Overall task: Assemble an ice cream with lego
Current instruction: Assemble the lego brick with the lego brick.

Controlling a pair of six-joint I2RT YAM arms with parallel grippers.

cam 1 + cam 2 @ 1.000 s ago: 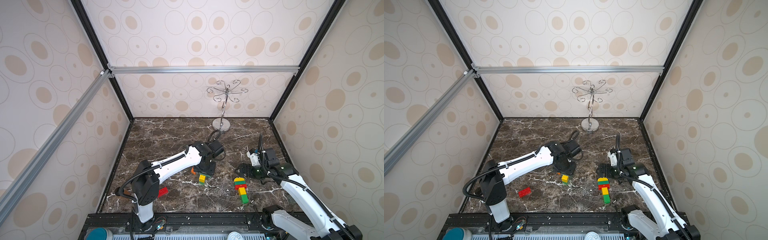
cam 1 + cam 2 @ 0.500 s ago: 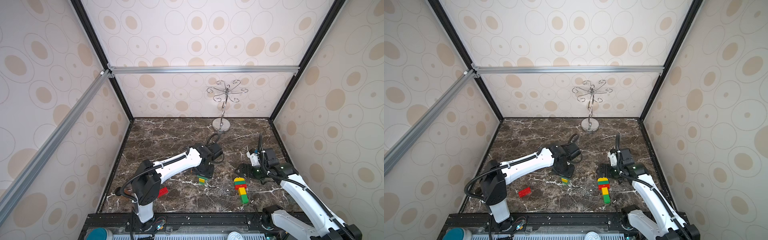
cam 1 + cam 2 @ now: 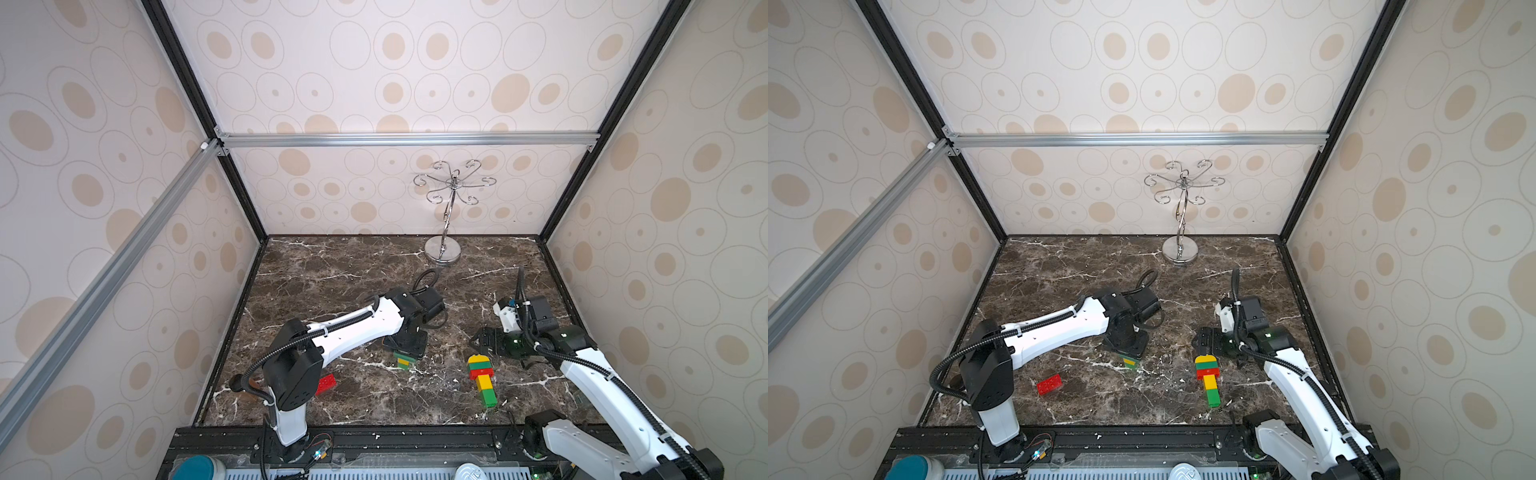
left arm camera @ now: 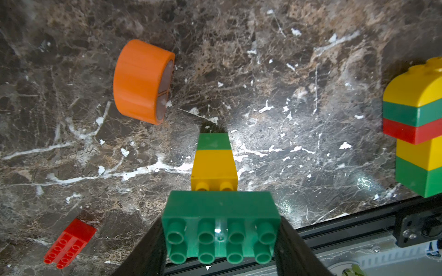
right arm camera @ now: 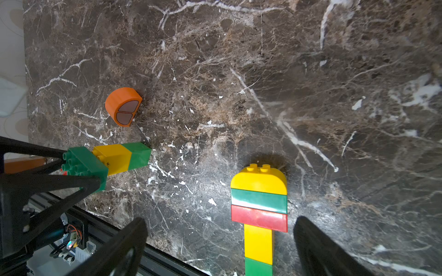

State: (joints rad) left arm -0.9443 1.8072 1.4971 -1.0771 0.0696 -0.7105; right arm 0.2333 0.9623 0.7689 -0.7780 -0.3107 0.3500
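Dark brown marble tabletop (image 3: 332, 270) fills the lower middle of both top views, with a silver hooked metal stand (image 3: 446, 224) far beyond both arms. The left gripper (image 3: 409, 347) points down, clamping a green oblong studded brick (image 3: 405, 356). The right gripper (image 3: 478, 343) gapes empty just beside the domed end of the assembled yellow, green and red brick ice cream (image 3: 482, 376). A red oblong brick (image 3: 326, 383) lies well apart, by the left arm's base.

Left wrist view: fingers (image 4: 148, 251) pinch the green brick's ends at the studs of a short yellow-and-green column (image 4: 214, 165), and an orange half-round domed piece (image 4: 140, 81) lies beyond.

Right wrist view: the ice cream's stick lies between the spread jaws.
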